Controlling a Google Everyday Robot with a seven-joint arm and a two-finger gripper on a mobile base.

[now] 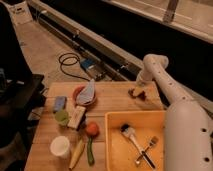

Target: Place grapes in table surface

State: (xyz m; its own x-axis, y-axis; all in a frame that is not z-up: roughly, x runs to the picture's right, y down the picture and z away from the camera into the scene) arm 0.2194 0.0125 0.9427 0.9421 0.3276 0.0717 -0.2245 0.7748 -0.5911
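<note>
My gripper's open fingers, small and dark reddish, are over the far right of the light wooden table surface (114, 99). The white arm reaches from the lower right, bends at its elbow (154, 64) and comes down onto that spot. I cannot make out the grapes.
A yellow bin (114, 131) at the front right holds a brush (130, 134) and a fork (148, 150). On the left are a red bowl with a cloth (85, 94), a blue sponge (60, 103), a green cup (62, 117), an orange-red fruit (91, 129) and a white cup (60, 146).
</note>
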